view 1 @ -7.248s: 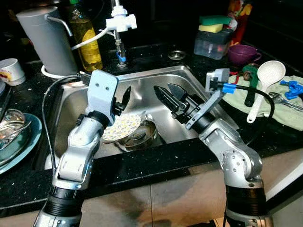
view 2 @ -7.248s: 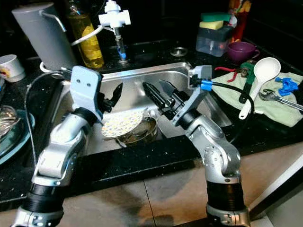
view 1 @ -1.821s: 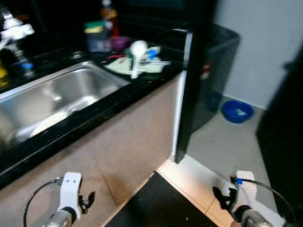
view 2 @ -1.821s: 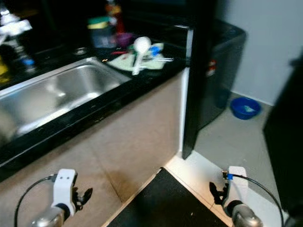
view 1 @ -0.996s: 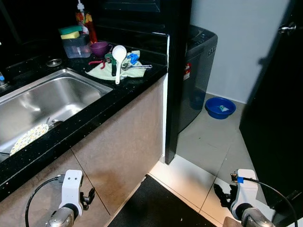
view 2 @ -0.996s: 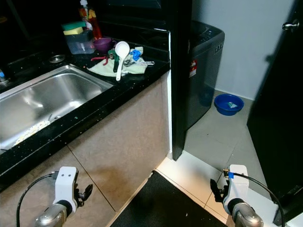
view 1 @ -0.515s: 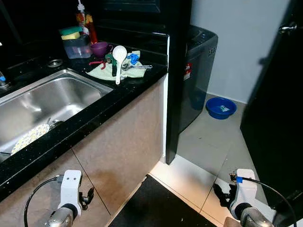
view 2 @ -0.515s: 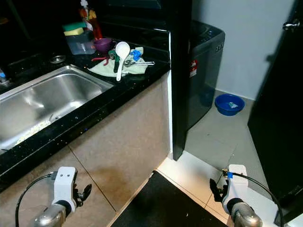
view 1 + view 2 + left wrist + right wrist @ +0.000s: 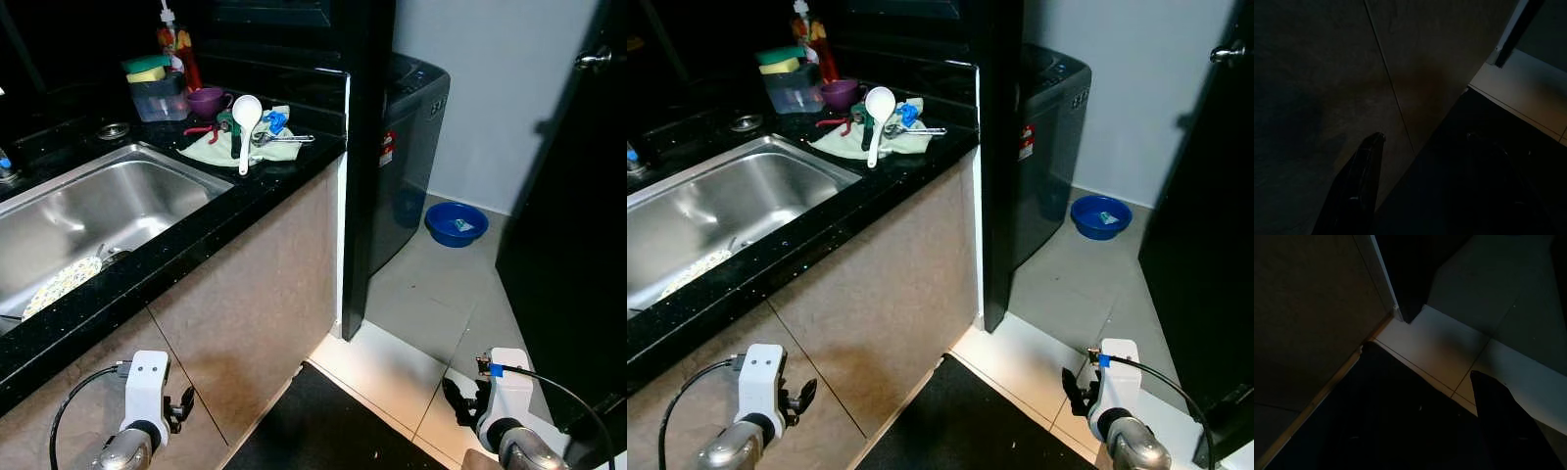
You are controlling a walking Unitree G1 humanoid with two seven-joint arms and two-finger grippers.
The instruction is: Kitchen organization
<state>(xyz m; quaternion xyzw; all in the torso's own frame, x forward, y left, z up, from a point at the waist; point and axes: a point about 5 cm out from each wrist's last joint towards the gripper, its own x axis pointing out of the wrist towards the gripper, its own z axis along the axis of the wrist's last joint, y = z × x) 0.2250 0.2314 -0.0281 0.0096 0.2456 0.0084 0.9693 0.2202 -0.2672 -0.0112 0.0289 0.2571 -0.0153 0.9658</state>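
The steel sink (image 9: 118, 196) is set in the black counter (image 9: 245, 201) at my left, and a speckled plate (image 9: 61, 286) lies in it. On the counter's far end a green cloth (image 9: 211, 152) carries a white ladle (image 9: 245, 113) and some hand tools. Behind it stand a purple cup (image 9: 206, 100) and a clear box topped with sponges (image 9: 152, 90). My left gripper (image 9: 181, 409) hangs low before the beige cabinet front, its fingers (image 9: 1364, 176) apart and empty. My right gripper (image 9: 456, 397) hangs low over the floor tiles, one finger (image 9: 1496, 411) standing wide of centre, nothing held.
A black pillar (image 9: 362, 147) ends the counter, with a dark washing machine (image 9: 411, 137) behind it. A blue basin (image 9: 456, 223) sits on the tiled floor. A dark door (image 9: 568, 215) closes the right side. A black mat (image 9: 333, 426) lies at the cabinet's foot.
Seven seconds ago both grippers were raised over the plate in the sink; they now hang low. The camera has swung right. Over the last second nothing visibly moved.
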